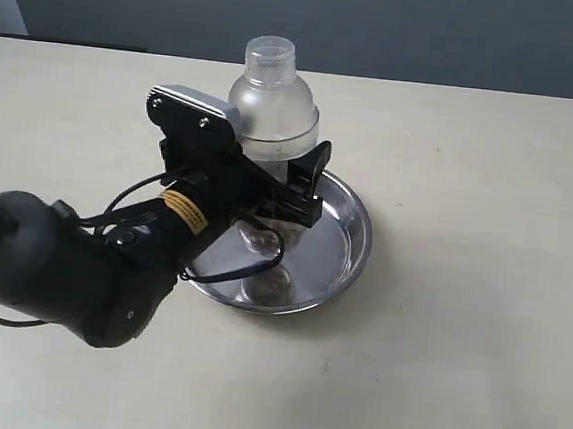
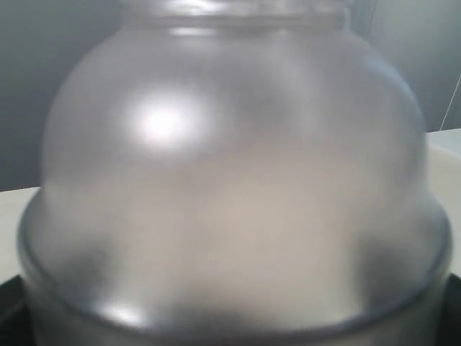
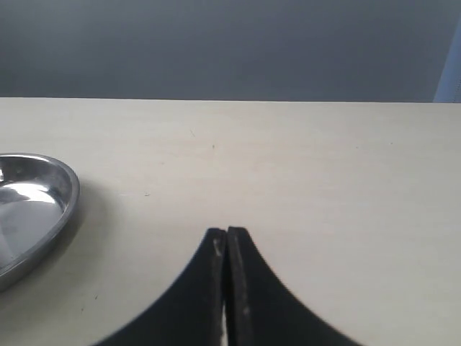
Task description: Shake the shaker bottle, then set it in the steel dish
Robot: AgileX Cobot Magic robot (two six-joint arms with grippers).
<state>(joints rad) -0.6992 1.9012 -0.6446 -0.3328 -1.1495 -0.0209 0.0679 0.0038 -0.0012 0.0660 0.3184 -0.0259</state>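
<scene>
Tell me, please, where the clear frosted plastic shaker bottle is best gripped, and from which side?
Grip the straight-walled body of the frosted shaker bottle just below its domed shoulder, coming in level from the side. It is upright, the dome slopes and the clear cap is small, so jaws would likely slip there. The left gripper holds it that way over the round steel dish.

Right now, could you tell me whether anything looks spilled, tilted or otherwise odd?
Nothing stands out. The shaker bottle is upright, cap on, in the left tool over the steel dish. No spill shows on the table. The right tool is shut, apart from the dish.
</scene>
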